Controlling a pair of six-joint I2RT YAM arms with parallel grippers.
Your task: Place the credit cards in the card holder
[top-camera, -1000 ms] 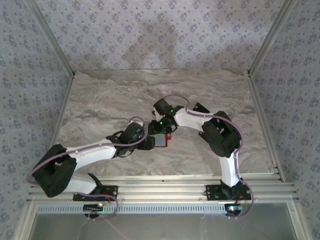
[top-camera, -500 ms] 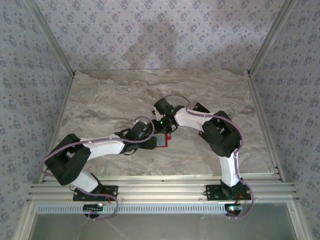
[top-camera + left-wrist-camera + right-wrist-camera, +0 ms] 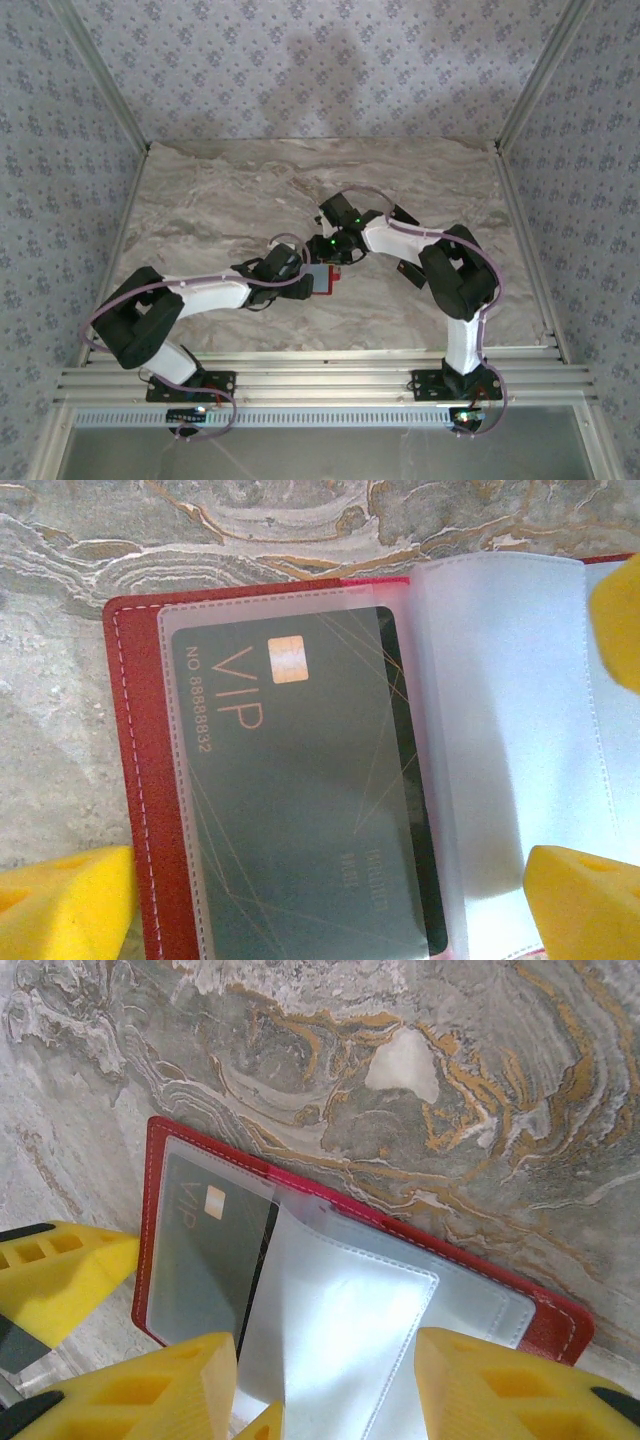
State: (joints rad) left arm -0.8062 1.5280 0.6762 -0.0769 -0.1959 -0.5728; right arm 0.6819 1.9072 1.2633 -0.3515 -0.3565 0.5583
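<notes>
Card holder lies open and flat on the marble bench, red cover down, with one dark VIP credit card seated inside the clear pocket of its left page. The left claw hangs just above it with jaws spread wide, its yellow tips to either side of the card and gripping nothing. The right claw stands half spread astride the loose translucent leaf at the fold; whether it pinches that leaf cannot be told. Done well, the step would seem to call for pinning the cover down while the leaf is raised gently, so that the seated card does not slide from its pocket
</notes>
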